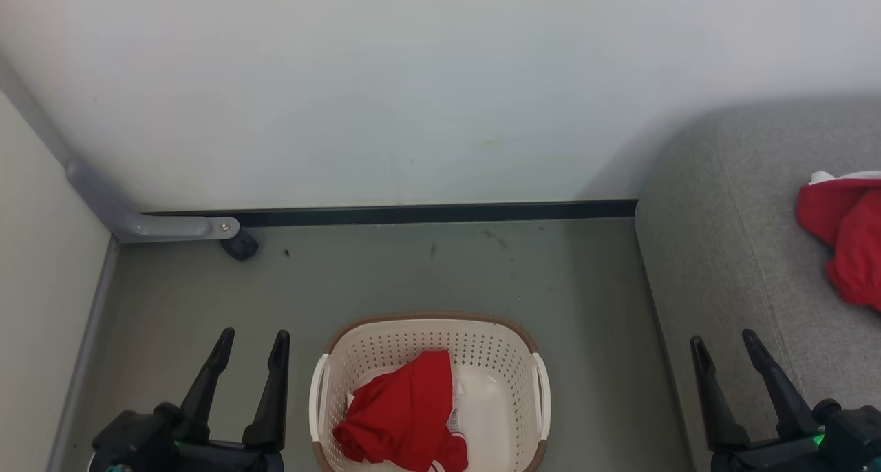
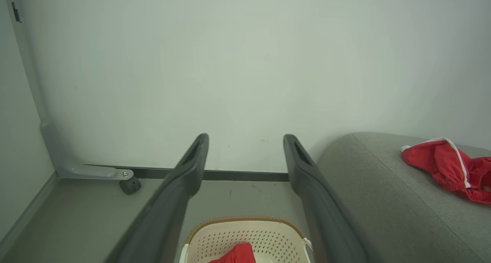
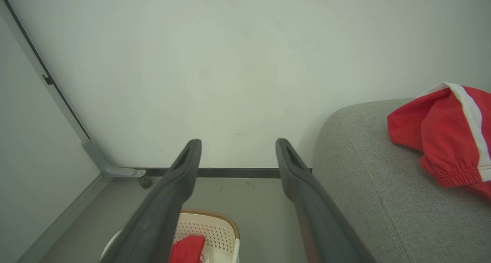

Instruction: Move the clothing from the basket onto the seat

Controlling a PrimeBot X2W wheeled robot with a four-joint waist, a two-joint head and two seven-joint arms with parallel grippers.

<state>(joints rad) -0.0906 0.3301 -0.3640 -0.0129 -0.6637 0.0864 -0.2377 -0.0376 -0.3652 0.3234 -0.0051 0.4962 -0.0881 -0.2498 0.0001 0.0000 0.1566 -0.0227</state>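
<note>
Pale grey-white wall (image 1: 413, 80) at the back, dull grey-green floor (image 1: 427, 279) below it, a dark skirting strip (image 1: 413, 213) along the join. In the corner ahead of the left claw: an angled grey bracket (image 1: 158, 224) with a small black caster (image 1: 239, 245).

Left claw (image 1: 255, 334): both dark fingers spread wide, nothing between them, nothing touched. Right claw (image 1: 723, 338): same, fingers fully apart, empty.

Basket (image 1: 427, 341): cream, perforated, brown rim. Stands on the floor between the two claws, just right of the left claw and farther from the right one. Inside lies a crumpled red garment (image 1: 406, 417), toward the basket's left side, with a white label at its right edge. Bare basket bottom shows to the right of it.

Seat (image 1: 723, 252): grey woven fabric with a rounded edge, ahead of and to the right of the right claw. In the head view that claw's fingers overlap the seat's near edge; contact cannot be told. A second red garment (image 1: 843, 245) with white trim lies bunched on the seat, ahead and right of the right claw, well apart from it. The right wrist view shows its elastic cuff.
</note>
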